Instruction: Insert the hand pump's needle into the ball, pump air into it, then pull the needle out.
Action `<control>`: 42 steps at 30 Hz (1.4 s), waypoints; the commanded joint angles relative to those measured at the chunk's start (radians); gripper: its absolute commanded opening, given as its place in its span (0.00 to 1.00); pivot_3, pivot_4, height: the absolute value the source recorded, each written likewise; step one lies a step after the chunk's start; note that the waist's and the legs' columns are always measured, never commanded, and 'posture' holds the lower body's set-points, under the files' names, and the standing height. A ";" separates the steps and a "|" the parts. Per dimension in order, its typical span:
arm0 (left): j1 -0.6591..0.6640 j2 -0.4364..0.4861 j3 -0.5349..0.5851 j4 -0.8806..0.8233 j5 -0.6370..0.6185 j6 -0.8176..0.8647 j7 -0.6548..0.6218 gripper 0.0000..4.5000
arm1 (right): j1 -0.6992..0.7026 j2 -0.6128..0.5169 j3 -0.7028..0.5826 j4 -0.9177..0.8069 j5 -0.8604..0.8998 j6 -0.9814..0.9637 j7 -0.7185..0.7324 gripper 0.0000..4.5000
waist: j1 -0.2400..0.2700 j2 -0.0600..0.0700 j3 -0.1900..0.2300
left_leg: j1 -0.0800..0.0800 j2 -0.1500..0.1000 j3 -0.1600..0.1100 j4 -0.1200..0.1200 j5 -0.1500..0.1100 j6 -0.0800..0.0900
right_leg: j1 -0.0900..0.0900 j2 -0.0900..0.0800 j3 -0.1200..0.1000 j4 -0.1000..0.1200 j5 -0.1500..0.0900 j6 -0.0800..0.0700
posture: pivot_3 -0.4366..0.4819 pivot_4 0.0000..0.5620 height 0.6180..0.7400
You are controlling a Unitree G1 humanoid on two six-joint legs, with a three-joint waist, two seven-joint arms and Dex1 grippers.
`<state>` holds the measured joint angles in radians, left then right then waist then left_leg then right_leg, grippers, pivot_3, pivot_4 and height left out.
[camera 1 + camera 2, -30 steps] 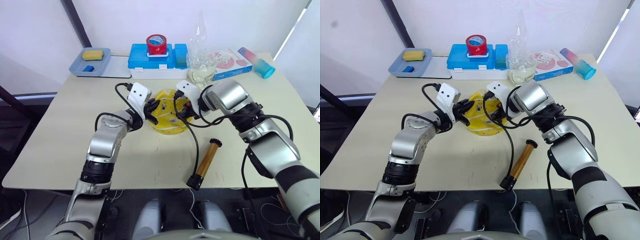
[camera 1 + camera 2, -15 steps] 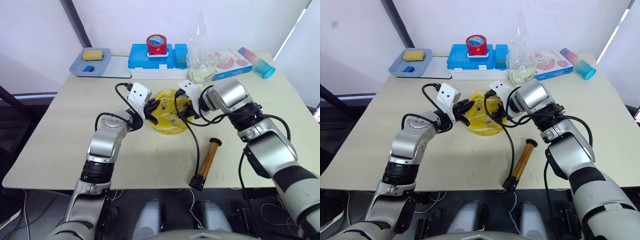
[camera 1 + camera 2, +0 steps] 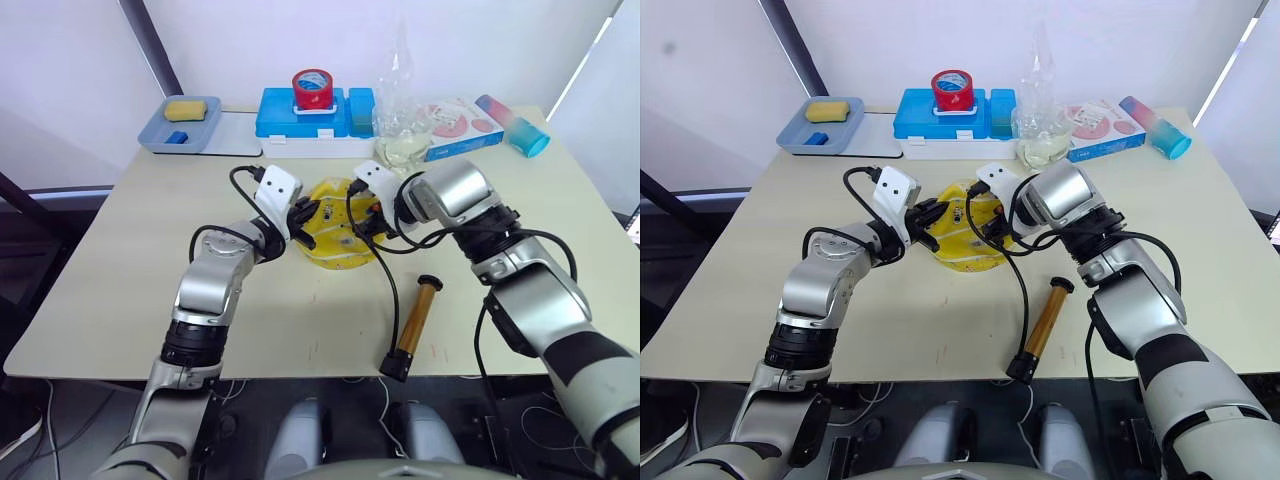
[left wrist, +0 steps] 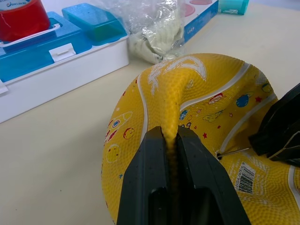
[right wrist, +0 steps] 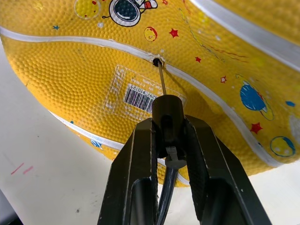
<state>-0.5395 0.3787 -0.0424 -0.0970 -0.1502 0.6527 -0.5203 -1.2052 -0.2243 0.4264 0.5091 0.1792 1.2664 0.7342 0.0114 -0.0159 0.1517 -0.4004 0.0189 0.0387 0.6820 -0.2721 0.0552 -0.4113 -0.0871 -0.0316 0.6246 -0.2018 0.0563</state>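
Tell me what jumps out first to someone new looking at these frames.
The dented yellow ball mid-table, worked from both sides: the left gripper pinches a raised fold of it, while the right gripper holds the needle with its tip at the valve hole beside the barcode label. Next, the gold hand pump lying unheld near the table's front edge, its black hose curving up to the ball.

Left hand (image 4: 171,140) pinched closed, right hand (image 5: 169,136) clamped — arms converging inward
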 commanded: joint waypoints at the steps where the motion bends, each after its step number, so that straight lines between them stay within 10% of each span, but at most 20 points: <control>1: 0.019 -0.007 -0.042 -0.007 -0.017 0.023 -0.030 0.03 | -0.016 0.021 0.017 0.025 -0.018 0.010 -0.014 0.07 | -0.001 0.000 0.000 | 0.000 0.000 0.000 0.000 0.000 0.000 | 0.000 0.000 0.000 0.000 0.000 0.000 | 0.48 0.27 0.97; 42: 0.052 -0.013 -0.070 0.002 -0.057 0.094 -0.088 0.03 | -0.124 0.191 -0.183 0.185 -0.011 0.017 -0.139 0.07 | -0.027 0.002 -0.002 | 0.002 0.000 -0.001 -0.004 -0.001 -0.003 | -0.001 -0.011 -0.002 -0.001 0.000 -0.001 | 0.48 0.27 0.97</control>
<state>-0.5250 0.3974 -0.0239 -0.1139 -0.1634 0.6951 -0.5439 -1.2958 -0.0677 0.2587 0.7049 0.1604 1.3251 0.6012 -0.0161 -0.0141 0.1499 -0.3985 0.0182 0.0382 0.6773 -0.2738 0.0518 -0.4121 -0.0988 -0.0338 0.6239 -0.2020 0.0552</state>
